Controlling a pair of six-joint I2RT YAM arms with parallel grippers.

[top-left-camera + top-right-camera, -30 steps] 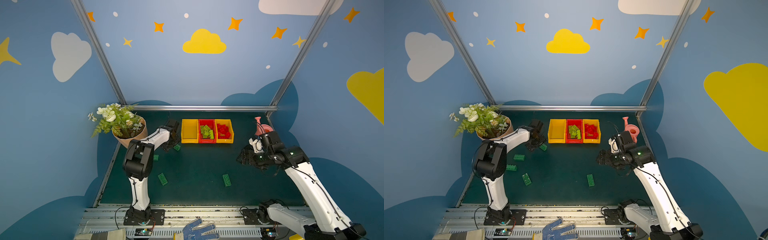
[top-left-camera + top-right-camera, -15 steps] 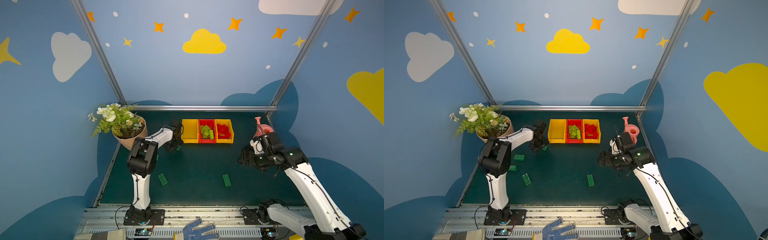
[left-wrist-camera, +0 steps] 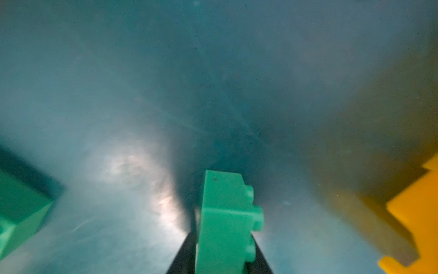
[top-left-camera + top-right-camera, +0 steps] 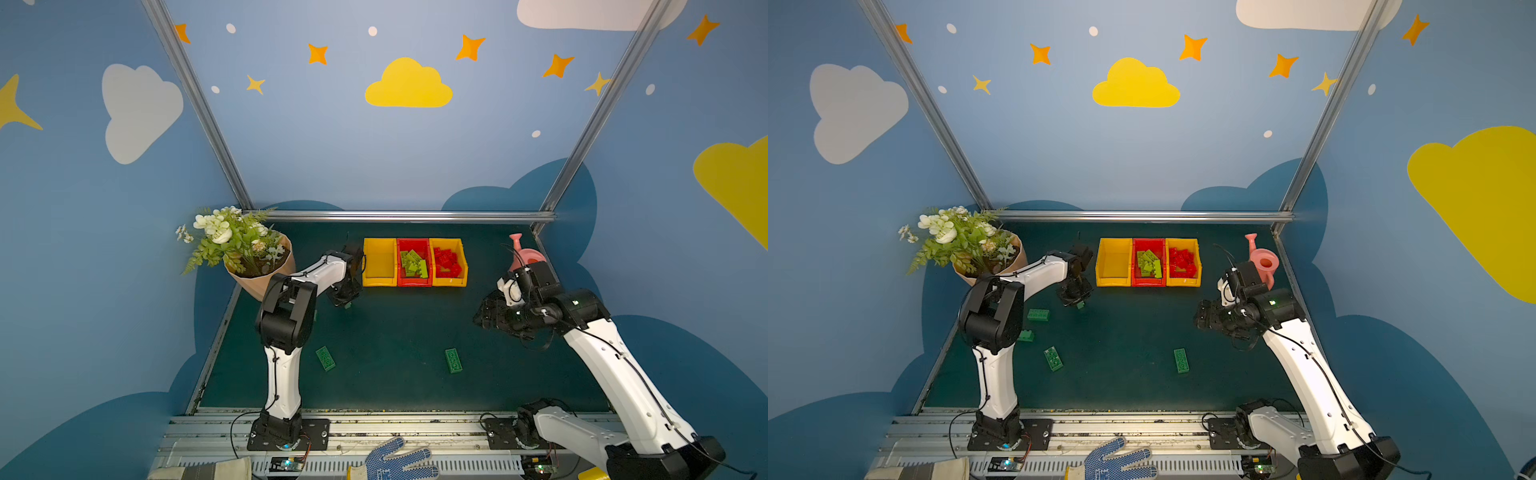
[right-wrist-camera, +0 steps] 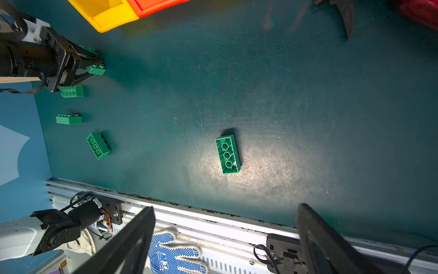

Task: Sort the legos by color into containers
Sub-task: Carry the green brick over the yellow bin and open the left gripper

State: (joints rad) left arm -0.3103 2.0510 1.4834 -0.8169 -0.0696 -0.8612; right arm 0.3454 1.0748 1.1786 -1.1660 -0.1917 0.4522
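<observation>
- The left tool (image 3: pixel 224 251) is pinching a short dark green brick (image 3: pixel 225 213) by its smooth side faces, with the studs turned sideways. Those flat faces likely give the surest hold. Whether the brick is clear of the desk (image 3: pixel 213 83) I cannot tell.
- Just beside this tool stands the empty yellow bin (image 4: pixel 379 283), and its corner fills an edge of the left wrist view. It is the only bin without bricks, so it looks like the home for dark green, and the carry should be short.
- Close on the tool's other side lies a second dark green brick (image 4: pixel 1038 314), studs up. A third brick (image 4: pixel 1025 336) sits a little further back toward the arm's base.
- Further from the tool, two more bricks lie upside down and well apart. A long upturned brick (image 4: pixel 1053 358) is on the left arm's side, and another long brick (image 4: pixel 1181 360) is nearer the right arm.
- Beyond the empty bin, joined to it in a row, the red bin (image 4: pixel 414 284) holds the lime green legos (image 4: pixel 412 262). The far yellow bin (image 4: pixel 449 283) holds the red legos (image 4: pixel 446 262). Those two colours appear finished.
- Farthest off, the right tool (image 5: pixel 226 208) hangs spread wide and empty above the desk. Its camera looks down on that other long brick. It is probably waiting out of the way, placed to take that brick.
</observation>
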